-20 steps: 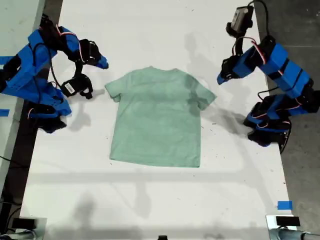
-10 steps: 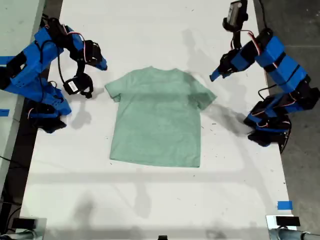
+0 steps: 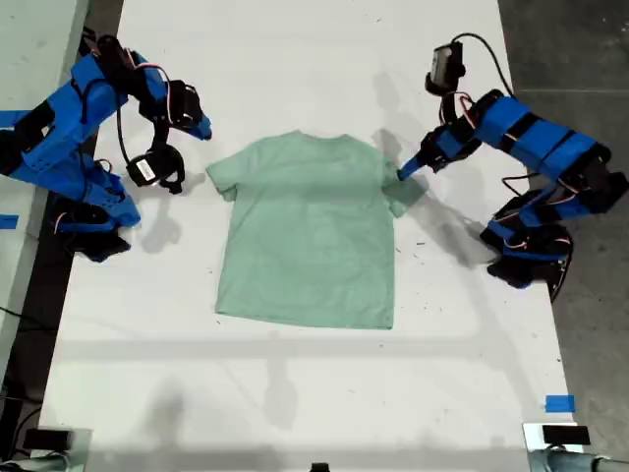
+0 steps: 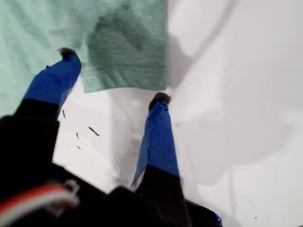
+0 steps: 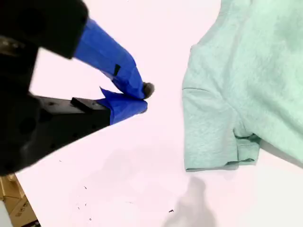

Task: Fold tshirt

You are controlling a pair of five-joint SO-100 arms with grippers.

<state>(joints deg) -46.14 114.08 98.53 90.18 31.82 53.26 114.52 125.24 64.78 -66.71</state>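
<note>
A: Where did the tshirt (image 3: 310, 231) lie?

B: Spread flat on the white surface (image 3: 295, 393), between the two arms. My first claw (image 4: 113, 75) stood wide open over one sleeve, one fingertip above the cloth, the other above bare surface just beyond the sleeve hem. Contact could not be confirmed; the view was too steep.

A: And the other?

B: My second claw (image 5: 142, 97) was nearly closed, holding nothing, beside the opposite sleeve (image 5: 210, 127) and apart from it.

A: Handling?

B: Judged light, soft and limp; it would drape and bunch. Best pinched at a sleeve hem or shoulder edge, a single layer.
</note>
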